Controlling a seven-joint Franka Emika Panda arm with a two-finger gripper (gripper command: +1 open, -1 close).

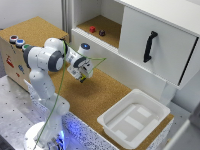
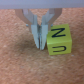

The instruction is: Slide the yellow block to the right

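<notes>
The yellow block (image 2: pixel 58 41) is a small bright cube with dark letters on its faces, resting on the cork surface (image 2: pixel 20 65). In the wrist view my gripper (image 2: pixel 40 45) is shut and holds nothing. Its fingertips (image 2: pixel 43 40) are pressed together and sit right against one side of the block. In the exterior view the gripper (image 1: pixel 82 75) is low over the cork table's middle, and I cannot make out the block there.
A red block (image 1: pixel 92 29) and a dark block (image 1: pixel 102 33) sit on the cabinet's open shelf. A white bin (image 1: pixel 132 120) stands at the exterior view's lower right. A cabinet door with a black handle (image 1: pixel 150 46) is beyond it.
</notes>
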